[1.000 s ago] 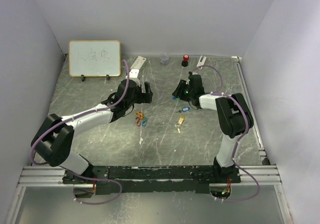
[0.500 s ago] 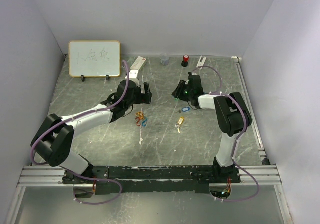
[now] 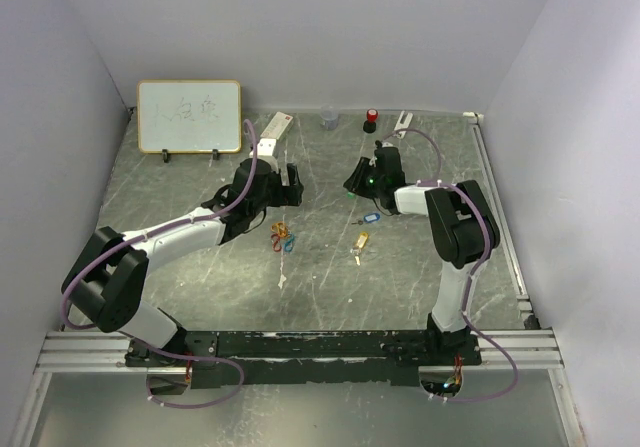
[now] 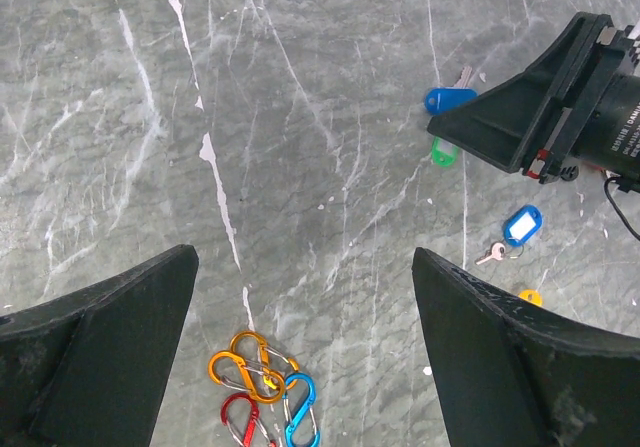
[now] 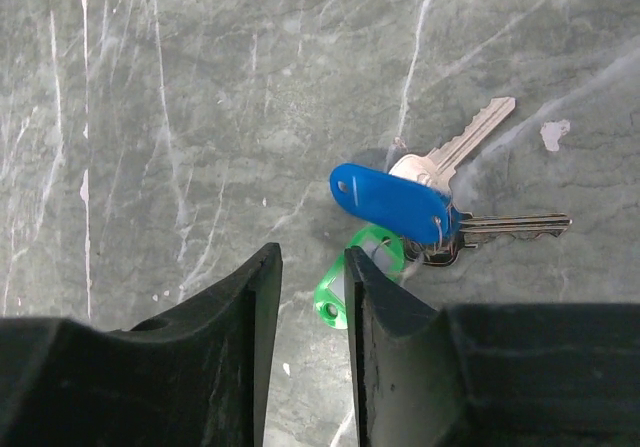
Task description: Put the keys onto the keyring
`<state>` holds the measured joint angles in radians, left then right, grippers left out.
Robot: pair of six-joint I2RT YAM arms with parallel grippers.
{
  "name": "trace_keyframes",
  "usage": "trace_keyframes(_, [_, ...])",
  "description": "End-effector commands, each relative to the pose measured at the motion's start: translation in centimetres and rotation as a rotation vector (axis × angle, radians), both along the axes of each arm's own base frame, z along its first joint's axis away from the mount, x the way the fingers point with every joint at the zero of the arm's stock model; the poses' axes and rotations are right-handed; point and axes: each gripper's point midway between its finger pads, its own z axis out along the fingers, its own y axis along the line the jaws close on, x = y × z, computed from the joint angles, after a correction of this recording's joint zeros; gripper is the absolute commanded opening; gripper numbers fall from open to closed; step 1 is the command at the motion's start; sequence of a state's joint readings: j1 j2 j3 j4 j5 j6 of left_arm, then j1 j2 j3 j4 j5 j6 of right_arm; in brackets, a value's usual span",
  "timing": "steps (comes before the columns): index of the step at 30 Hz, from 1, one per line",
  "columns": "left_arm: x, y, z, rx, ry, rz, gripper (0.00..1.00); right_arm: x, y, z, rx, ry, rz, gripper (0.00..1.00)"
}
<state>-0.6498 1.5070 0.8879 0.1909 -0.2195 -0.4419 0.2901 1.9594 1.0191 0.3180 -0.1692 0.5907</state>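
Two keys lie together on the marble table, one with a blue tag [image 5: 392,199], one with a green tag [image 5: 333,298]. My right gripper [image 5: 311,257] is low over them, open by a narrow gap; the green tag's end pokes into that gap from under the right finger, ungripped. From above this pair [image 3: 350,195] sits at the right gripper [image 3: 352,184]. A blue-and-white tagged key [image 4: 520,224] and a yellow-tagged key [image 3: 361,239] lie nearer. My left gripper [image 4: 305,257] hangs wide open and empty above orange, red and blue carabiner clips [image 4: 262,392]. No other keyring shows.
A whiteboard [image 3: 190,116] stands at the back left. A white box [image 3: 272,127], a clear cup [image 3: 329,118], a red-capped object [image 3: 371,119] and a white item [image 3: 403,121] line the back wall. Walls close in on both sides.
The right gripper's jaws have narrowed over the green and blue tagged keys, and its wrist has edged slightly left. The left arm has not moved.
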Motion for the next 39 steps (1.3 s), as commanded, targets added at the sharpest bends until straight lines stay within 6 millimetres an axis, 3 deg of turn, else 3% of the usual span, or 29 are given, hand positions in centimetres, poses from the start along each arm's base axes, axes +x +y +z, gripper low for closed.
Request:
trace_keyframes(1, [0.3, 0.1, 0.9, -0.022, -0.024, -0.008, 1.00, 0.6, -0.1, 2.7, -0.022, -0.087, 0.012, 0.34])
trace_keyframes(4, [0.3, 0.1, 0.7, -0.020, -0.018, -0.007, 1.00, 0.9, -0.7, 4.5, -0.038, -0.131, -0.002, 0.37])
trace_keyframes(7, [0.3, 0.1, 0.6, -0.022, -0.018, -0.009, 1.00, 0.0, -1.3, 4.0, -0.066, -0.115, -0.010, 0.39])
trace_keyframes(15, [0.6, 0.1, 0.6, -0.012, -0.007, -0.001, 1.00, 0.0, -1.9, 3.0, -0.098, -0.086, -0.028, 0.43])
trace_keyframes(24, [-0.1, 1.0, 1.8, -0.022, -0.034, 0.014, 1.00, 0.2, -4.1, 2.6, -0.136, -0.063, -0.095, 0.52])
trace_keyframes(34, [-0.2, 0.6, 1.6, -0.045, -0.030, -0.003, 1.00, 0.6, -5.3, 0.0, -0.123, -0.018, -0.077, 0.53])
trace_keyframes(35, [-0.3, 0.6, 1.6, -0.045, -0.029, -0.001, 1.00, 1.6, -5.1, 0.8, -0.117, -0.040, -0.075, 0.53])
trace_keyframes(39, [-0.2, 0.7, 1.5, -0.042, -0.029, 0.004, 1.00, 2.1, -5.0, 0.6, -0.124, -0.036, -0.069, 0.53])
